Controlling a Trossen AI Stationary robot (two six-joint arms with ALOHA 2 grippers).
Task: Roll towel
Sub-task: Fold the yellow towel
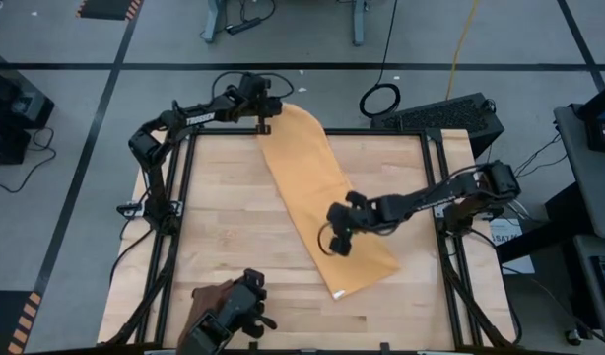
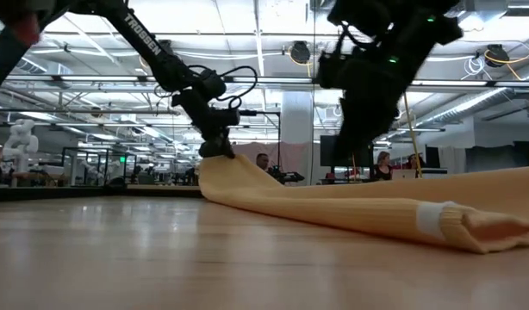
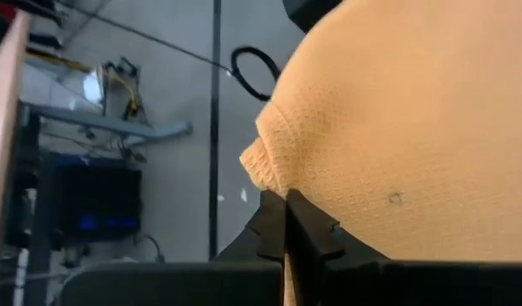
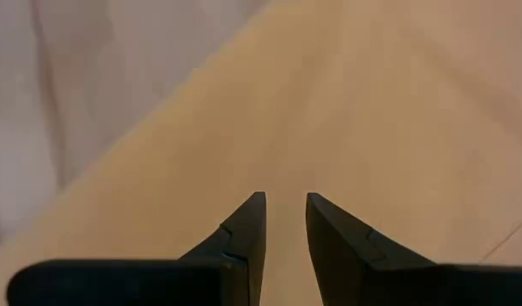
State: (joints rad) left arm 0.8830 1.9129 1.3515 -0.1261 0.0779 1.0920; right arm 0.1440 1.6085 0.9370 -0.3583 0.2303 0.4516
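The mustard-yellow towel [image 1: 327, 202] lies as a long folded strip slanting from the table's far edge to its near right, with its white tag [image 2: 429, 220] at the near end. My left gripper [image 1: 264, 124] is shut on the towel's far end, which reaches past the far edge. My right gripper [image 1: 338, 243] is open, fingers pointing down over the strip's near half; it also shows in the right wrist view [image 4: 285, 204]. My left gripper pinches the far end's left corner [image 3: 265, 174] between its two shut fingers, on a bunched fold of cloth. The fingers point down at it from above [image 2: 216, 148]. That end is raised a little; the rest of the strip lies on the table. My right gripper: its fingertips do not touch the towel.
A person's hand [image 1: 206, 304] and a dark device [image 1: 245, 301] sit at the table's near edge, left of centre. Black frame rails [image 1: 433, 177] run along the table's sides. Bare wood [image 1: 224, 217] lies left of the towel. People show far behind in the low view.
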